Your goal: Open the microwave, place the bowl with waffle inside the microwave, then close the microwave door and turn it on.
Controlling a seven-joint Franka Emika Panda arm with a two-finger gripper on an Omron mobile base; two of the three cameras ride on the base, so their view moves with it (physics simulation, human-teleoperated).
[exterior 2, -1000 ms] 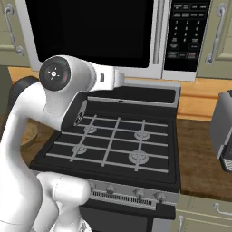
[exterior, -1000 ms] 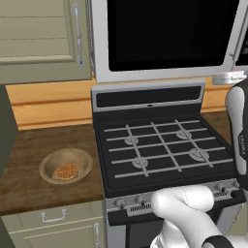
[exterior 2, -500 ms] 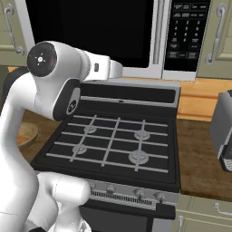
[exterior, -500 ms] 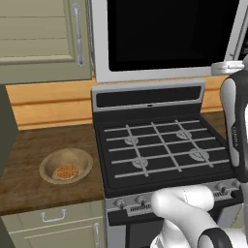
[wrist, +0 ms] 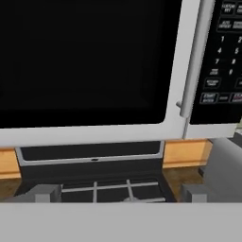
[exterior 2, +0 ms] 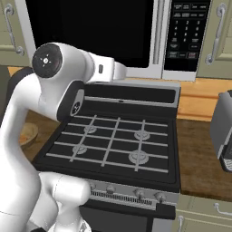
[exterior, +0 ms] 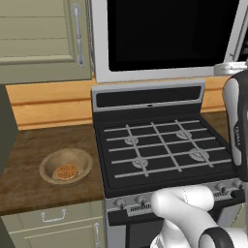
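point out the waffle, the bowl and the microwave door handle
waffle [exterior: 65, 171], left base view, middle of its grid face
bowl [exterior: 50, 162], left base view, left rim
microwave door handle [wrist: 194, 56], hand view, middle of the bar

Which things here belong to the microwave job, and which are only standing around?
Belong to the job:
- microwave, shut
- microwave door with bar handle
- bowl on the counter
- waffle inside the bowl
- gripper, open

Just there:
- gas stove
- olive cabinets
- toaster
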